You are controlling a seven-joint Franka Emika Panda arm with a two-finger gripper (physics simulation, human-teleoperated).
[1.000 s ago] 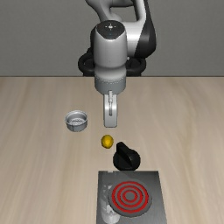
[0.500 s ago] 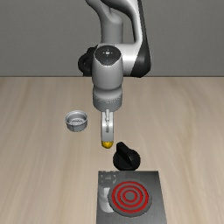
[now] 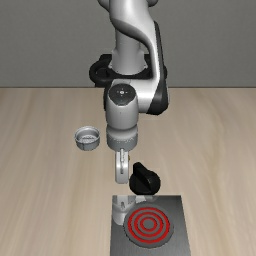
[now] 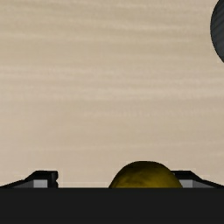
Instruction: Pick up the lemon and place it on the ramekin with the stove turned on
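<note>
1. One ramekin (image 3: 88, 144), small and grey, stands on the wooden table (image 3: 40, 150), off to the exterior view's left of the pincer (image 3: 121, 172) and a little nearer the robot's base. It is well apart from the fingers.
2. One pincer hangs straight down from the arm, with its fingertips low at the table surface. In the wrist view the pincer (image 4: 118, 178) is released: the two fingertips stand wide apart, and only one of them is close against the fruit.
3. One lemon (image 4: 150, 175) lies on the table between the parted fingers. It is off-centre, near one fingertip and clear of the other. Only its rounded yellow top shows above the hand's dark edge, so its long axis and the way its ends point cannot be told.
4. One black object (image 3: 145, 177), rounded and knob-like, sits just beside the pincer on the exterior view's right. In the wrist view, a dark curved shape (image 4: 219, 26) lies ahead of the fingers and to one side.
5. One stove (image 3: 172, 205), a dark square plate, lies farther forward than the pincer. Its single burner (image 3: 148, 225) shows bright red rings.
</note>
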